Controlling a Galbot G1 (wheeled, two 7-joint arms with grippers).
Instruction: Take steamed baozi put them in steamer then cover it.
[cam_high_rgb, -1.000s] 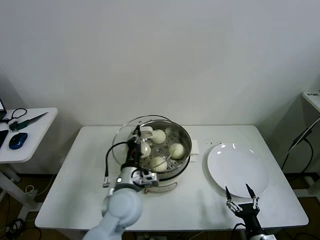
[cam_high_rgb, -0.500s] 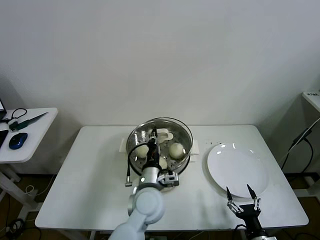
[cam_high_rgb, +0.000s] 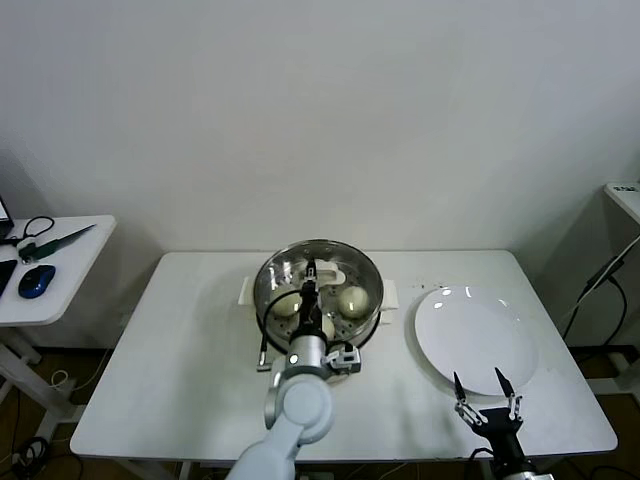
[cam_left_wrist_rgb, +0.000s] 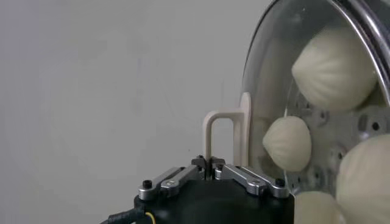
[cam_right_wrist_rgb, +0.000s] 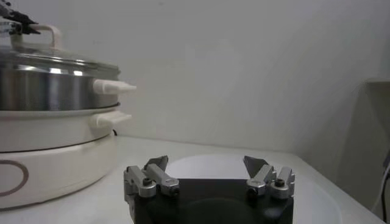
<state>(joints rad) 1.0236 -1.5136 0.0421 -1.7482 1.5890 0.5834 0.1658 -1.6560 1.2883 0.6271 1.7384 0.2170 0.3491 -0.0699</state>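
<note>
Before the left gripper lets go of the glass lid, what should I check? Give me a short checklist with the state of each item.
1. Round clear glass lid lies over the shiny steel steamer basket: ok; in the right wrist view it looks level on the rim.
2. Cream-white steamed buns are inside, under the glass: ok; four show in the left wrist view.
3. Left gripper is shut on the lid's cream-white handle: ok.
4. Lid rim is seated all the way round: cannot tell; the far side is hidden.
5. Right gripper is open and parked by the flat white plate, apart from the steamer: ok.
</note>
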